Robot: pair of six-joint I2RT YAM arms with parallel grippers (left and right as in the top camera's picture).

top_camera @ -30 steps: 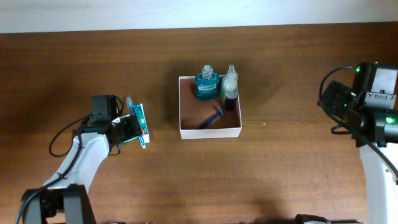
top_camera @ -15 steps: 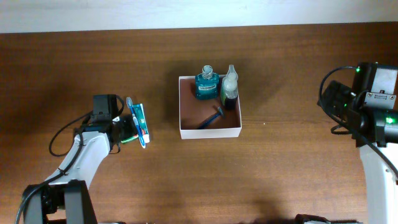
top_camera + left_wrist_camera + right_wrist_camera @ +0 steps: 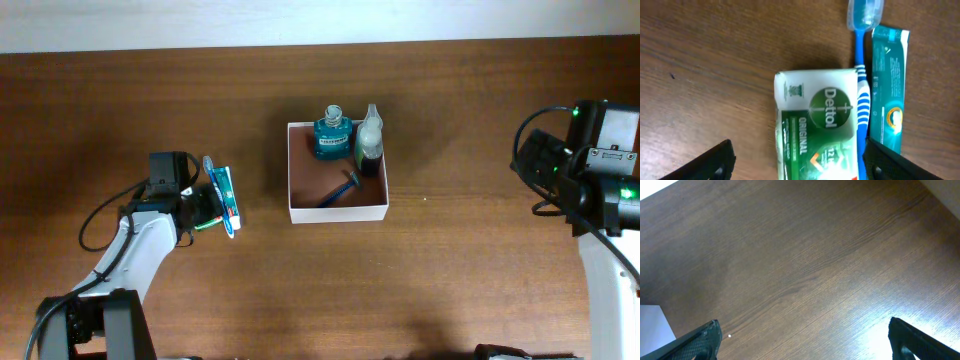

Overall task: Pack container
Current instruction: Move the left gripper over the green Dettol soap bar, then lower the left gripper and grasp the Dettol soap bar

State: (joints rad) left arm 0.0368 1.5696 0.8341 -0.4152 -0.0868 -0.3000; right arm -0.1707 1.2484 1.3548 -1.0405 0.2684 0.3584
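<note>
The container (image 3: 338, 213), a white-walled square box with a brown inside, sits mid-table. It holds a teal mouthwash bottle (image 3: 330, 135), a dark bottle with a pale top (image 3: 368, 146) and a blue razor (image 3: 342, 190). Left of it on the table lie a green Dettol soap bar (image 3: 815, 125), a blue toothbrush (image 3: 862, 85) and a teal toothpaste tube (image 3: 888, 85), side by side. My left gripper (image 3: 802, 165) is open low over them. Its jaws straddle the soap and toothbrush, with bare wood between the left finger (image 3: 715, 162) and the soap. My right gripper (image 3: 802, 340) hangs open over bare wood.
The dark wooden table (image 3: 450, 270) runs to a pale wall strip along the far edge. A white corner of the container (image 3: 652, 325) shows at the left of the right wrist view. The right arm (image 3: 590, 170) stands at the right edge.
The left gripper has shifted very slightly over the toiletries and its jaws have moved in and out a little. Nothing has been lifted. The right arm has not moved.
</note>
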